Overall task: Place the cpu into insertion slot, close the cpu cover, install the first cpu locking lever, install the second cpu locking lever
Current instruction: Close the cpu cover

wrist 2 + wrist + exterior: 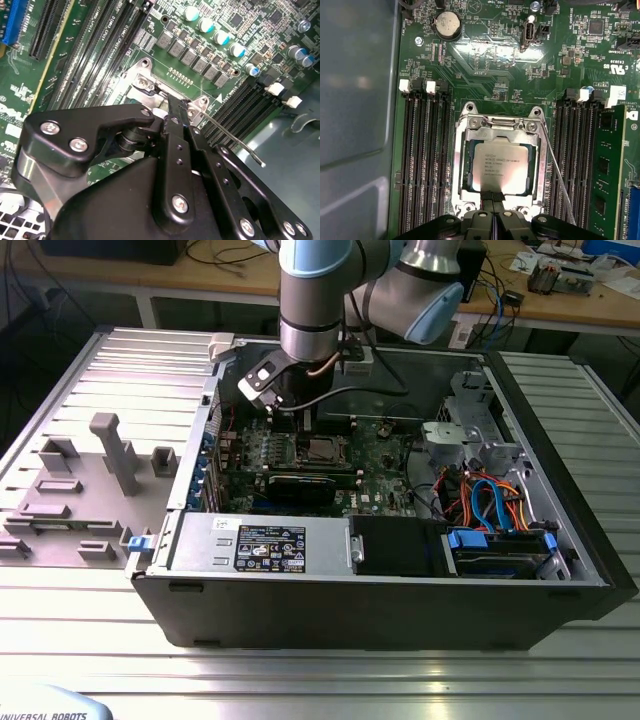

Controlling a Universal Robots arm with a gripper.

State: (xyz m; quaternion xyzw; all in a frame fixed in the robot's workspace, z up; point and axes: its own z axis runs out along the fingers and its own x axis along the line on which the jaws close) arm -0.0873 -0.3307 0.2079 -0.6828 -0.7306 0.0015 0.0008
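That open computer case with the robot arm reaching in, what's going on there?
A robot arm is working inside the open computer case, right above the motherboard. The cpu already sits in the insertion slot, and the silver cpu cover appears to lie flat around it. The end effector, with its fingers together, is at one edge of the cover. A thin wire locking lever beside the socket sticks out at an angle and is not yet latched.

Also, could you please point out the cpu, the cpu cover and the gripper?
cpu [502, 167]: first wrist view, middle of its metal top.
cpu cover [460, 165]: first wrist view, a side rail of the frame.
gripper [493, 195]: first wrist view, midway between its fingertips.
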